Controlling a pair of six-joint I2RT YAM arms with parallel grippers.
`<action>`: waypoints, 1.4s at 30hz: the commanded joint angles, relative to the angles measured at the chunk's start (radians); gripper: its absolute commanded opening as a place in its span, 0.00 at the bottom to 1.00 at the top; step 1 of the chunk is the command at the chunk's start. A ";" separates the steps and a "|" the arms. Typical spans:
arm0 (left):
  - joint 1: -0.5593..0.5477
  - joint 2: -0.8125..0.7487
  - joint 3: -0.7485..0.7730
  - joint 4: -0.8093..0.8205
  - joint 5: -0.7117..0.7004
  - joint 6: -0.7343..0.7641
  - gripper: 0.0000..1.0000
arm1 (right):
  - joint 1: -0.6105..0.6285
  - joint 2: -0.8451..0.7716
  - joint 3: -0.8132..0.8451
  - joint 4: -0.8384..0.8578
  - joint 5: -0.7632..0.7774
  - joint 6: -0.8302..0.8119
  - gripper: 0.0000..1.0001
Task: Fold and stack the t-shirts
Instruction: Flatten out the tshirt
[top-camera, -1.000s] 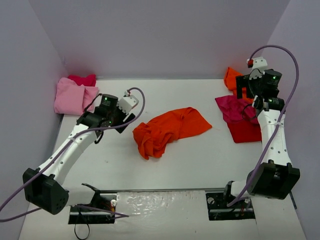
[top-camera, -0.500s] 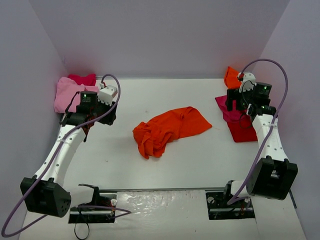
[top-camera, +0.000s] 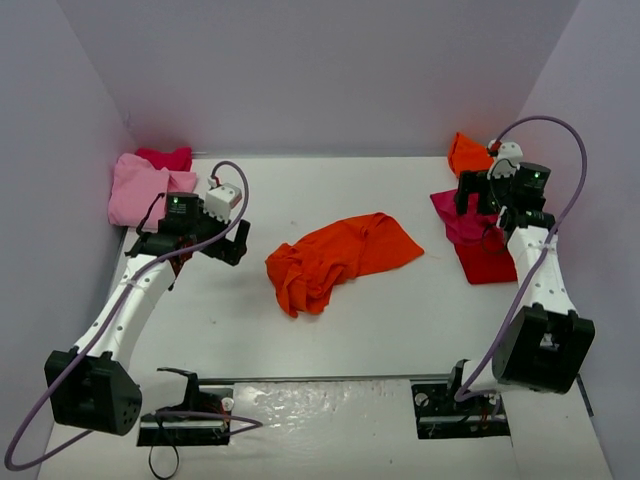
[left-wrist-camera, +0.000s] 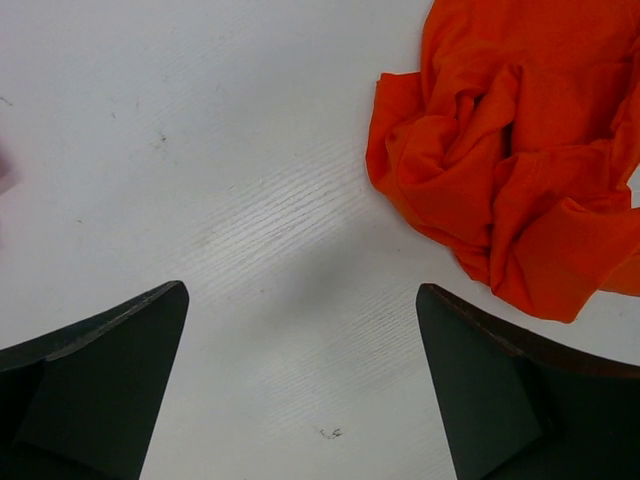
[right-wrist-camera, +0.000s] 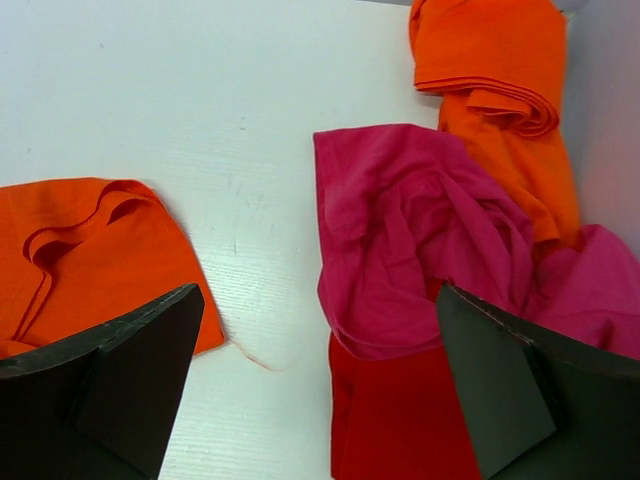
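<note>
A crumpled orange t-shirt (top-camera: 335, 260) lies in the middle of the white table (top-camera: 400, 320). It also shows in the left wrist view (left-wrist-camera: 520, 150) and the right wrist view (right-wrist-camera: 90, 260). My left gripper (top-camera: 232, 243) is open and empty, well above bare table (left-wrist-camera: 302, 290), left of that shirt. My right gripper (top-camera: 472, 200) is open and empty (right-wrist-camera: 320, 290), above the near edge of a magenta shirt (right-wrist-camera: 420, 240). That shirt lies on a red shirt (right-wrist-camera: 400, 420), with a folded orange shirt (right-wrist-camera: 490, 60) behind.
A light pink shirt (top-camera: 135, 190) and a crimson one (top-camera: 165, 157) lie bunched at the far left corner. Purple walls (top-camera: 320, 70) close in the table on three sides. The arm bases (top-camera: 190, 410) stand at the near edge.
</note>
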 joint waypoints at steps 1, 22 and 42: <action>-0.007 0.036 0.072 0.037 0.102 0.053 0.97 | 0.000 0.082 0.077 -0.027 -0.085 0.007 1.00; -0.430 0.374 0.327 -0.307 0.190 0.276 0.79 | 0.016 0.110 0.055 -0.044 -0.028 -0.023 1.00; -0.432 0.346 0.521 -0.171 -0.308 0.286 0.00 | 0.106 0.088 0.058 -0.064 0.047 -0.063 1.00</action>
